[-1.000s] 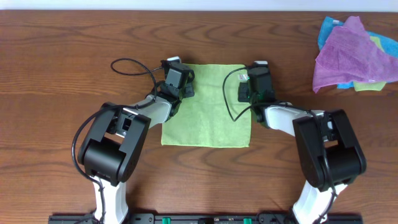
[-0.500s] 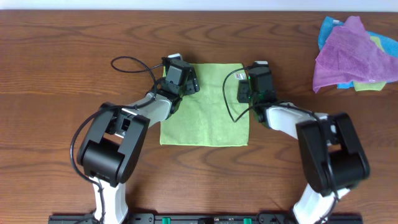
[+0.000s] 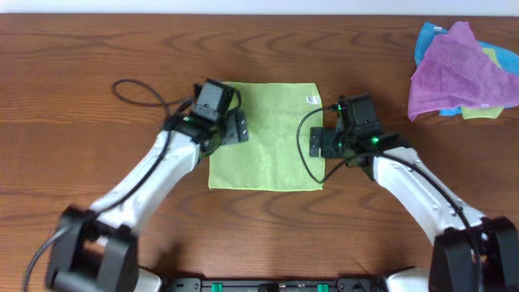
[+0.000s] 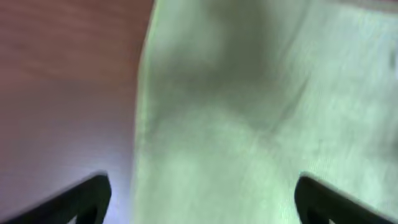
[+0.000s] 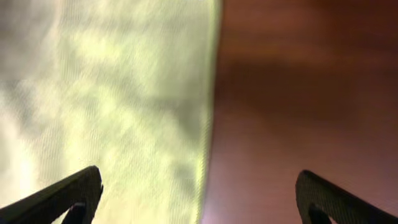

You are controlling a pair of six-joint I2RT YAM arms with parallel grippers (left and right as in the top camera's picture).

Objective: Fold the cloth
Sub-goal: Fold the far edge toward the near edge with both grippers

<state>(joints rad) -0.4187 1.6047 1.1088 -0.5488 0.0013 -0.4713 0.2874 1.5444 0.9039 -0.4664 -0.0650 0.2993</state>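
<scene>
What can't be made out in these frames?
Wrist views: blurred; left gripper and right gripper fingers mostly cut by bottom edge, cloth contact unclear.
Overhead: wrist housings hide both grippers and the cloth edges beneath.
Tag, overhead: print too small.
Blue cloth, overhead: mostly under purple cloth.

Lime-green cloth [image 3: 268, 138], brown wood-grain table [image 3: 73, 57]
The tag [image 3: 312, 100] is white; the purple cloth [image 3: 458, 69] and blue cloth [image 3: 426, 36] are plain.

Left arm [image 3: 147, 173], right arm [image 3: 420, 189], both stretched forward (jaws spread wide)
</scene>
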